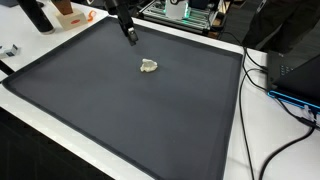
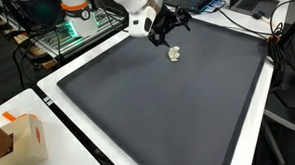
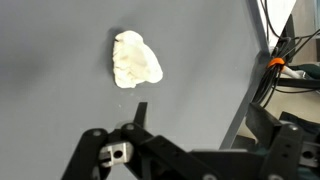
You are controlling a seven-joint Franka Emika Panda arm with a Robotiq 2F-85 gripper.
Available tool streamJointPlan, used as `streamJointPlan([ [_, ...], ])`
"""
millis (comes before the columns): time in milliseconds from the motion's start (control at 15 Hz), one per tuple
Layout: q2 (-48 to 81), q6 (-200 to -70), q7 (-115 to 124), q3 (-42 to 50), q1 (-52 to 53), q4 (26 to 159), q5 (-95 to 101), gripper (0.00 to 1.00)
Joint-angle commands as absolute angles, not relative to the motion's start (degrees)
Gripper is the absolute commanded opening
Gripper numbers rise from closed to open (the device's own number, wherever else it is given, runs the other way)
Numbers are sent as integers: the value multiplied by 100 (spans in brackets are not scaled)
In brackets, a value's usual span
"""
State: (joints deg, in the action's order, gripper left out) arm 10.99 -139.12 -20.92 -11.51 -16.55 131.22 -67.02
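Observation:
A small crumpled cream-white lump lies on the far part of a large dark grey mat. My gripper hangs well above the mat, a little behind the lump and apart from it. In the wrist view the lump lies above and to the left of my gripper. Its jaws stand wide open with only bare mat between them. One thin dark fingertip points up towards the lump.
The mat sits on a white table. A cardboard box stands at one corner. Cables and a black laptop lie along one side. An electronics rack with green lights stands behind the arm.

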Motion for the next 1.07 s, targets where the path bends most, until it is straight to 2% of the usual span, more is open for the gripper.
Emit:
streamJointPlan([
  [0,1183,-13431,-1912,-454,-1217,13261,-6824,100],
  [1000,1938,-12833,411,258,-810,12958,-6835,100],
])
